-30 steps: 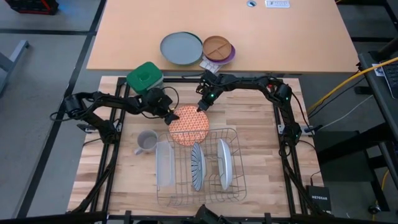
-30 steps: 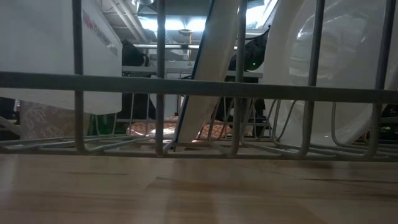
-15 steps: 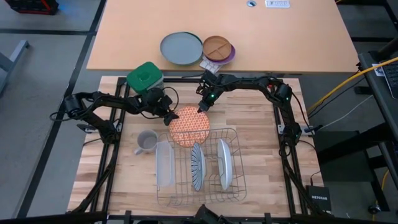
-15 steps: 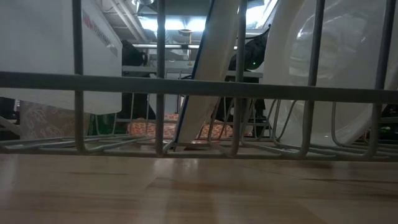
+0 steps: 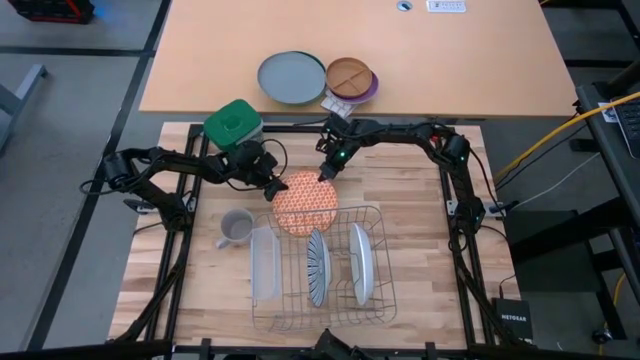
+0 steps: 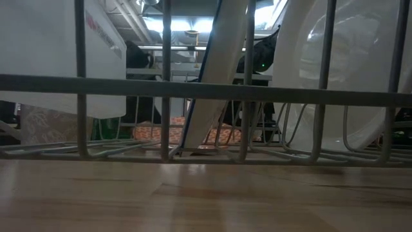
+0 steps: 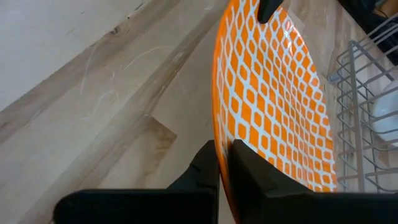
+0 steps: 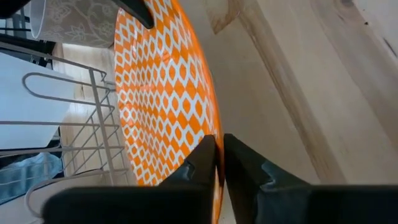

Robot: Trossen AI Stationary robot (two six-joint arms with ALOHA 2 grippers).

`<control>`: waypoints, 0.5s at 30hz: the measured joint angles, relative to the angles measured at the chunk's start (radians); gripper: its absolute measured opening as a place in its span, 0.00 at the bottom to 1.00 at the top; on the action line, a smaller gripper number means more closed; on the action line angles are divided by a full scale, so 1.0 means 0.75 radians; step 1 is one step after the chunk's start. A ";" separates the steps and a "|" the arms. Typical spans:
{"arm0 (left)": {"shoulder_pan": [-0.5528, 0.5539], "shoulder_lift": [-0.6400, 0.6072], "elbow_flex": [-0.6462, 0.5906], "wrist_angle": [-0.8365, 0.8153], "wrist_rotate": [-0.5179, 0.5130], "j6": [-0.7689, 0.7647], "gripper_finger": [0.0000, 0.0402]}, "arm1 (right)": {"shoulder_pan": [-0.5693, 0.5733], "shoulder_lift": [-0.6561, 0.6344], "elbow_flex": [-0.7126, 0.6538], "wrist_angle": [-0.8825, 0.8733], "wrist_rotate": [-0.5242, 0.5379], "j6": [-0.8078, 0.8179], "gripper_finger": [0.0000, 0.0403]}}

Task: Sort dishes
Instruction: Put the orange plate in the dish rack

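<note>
I found the orange-red plate (image 5: 304, 202), patterned with small white diamonds, lying against the far rim of the wire rack (image 5: 382, 285), its near edge behind the rim. The left gripper (image 5: 270, 190) had its fingers (image 7: 208, 163) clenched on the plate's left edge; the right gripper (image 5: 325, 174) pinched the far edge likewise. Inside the rack, the blue-and-white striped plate (image 5: 317, 266) and the plain white plate (image 5: 359, 263) stood on edge in neighbouring slots, with a white tray (image 5: 264, 262) upright in the leftmost slot. A patterned mug (image 5: 235, 228) sat on the counter (image 5: 420, 240) beside the rack.
</note>
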 joint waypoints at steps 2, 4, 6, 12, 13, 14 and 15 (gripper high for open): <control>-0.001 0.000 0.002 0.004 0.000 0.002 0.02 | 0.000 0.000 0.000 0.003 0.002 0.000 0.12; -0.002 -0.002 0.003 0.011 0.000 0.005 0.02 | 0.000 0.000 0.000 0.009 0.012 0.009 0.18; -0.002 -0.002 0.004 0.017 0.001 0.006 0.01 | 0.002 0.001 0.000 0.025 0.031 0.035 0.25; -0.003 -0.003 0.005 0.088 0.000 0.019 0.00 | -0.010 0.002 0.070 0.022 -0.031 0.041 0.36; -0.003 -0.003 0.005 0.093 0.001 0.021 0.00 | -0.011 -0.001 0.089 0.023 -0.038 0.041 0.37; -0.003 -0.003 0.005 0.093 0.002 0.022 0.00 | -0.011 -0.003 0.111 0.023 -0.039 0.039 0.37; -0.003 -0.003 0.005 0.094 0.004 0.022 0.00 | -0.011 -0.007 0.134 0.022 -0.044 0.036 0.37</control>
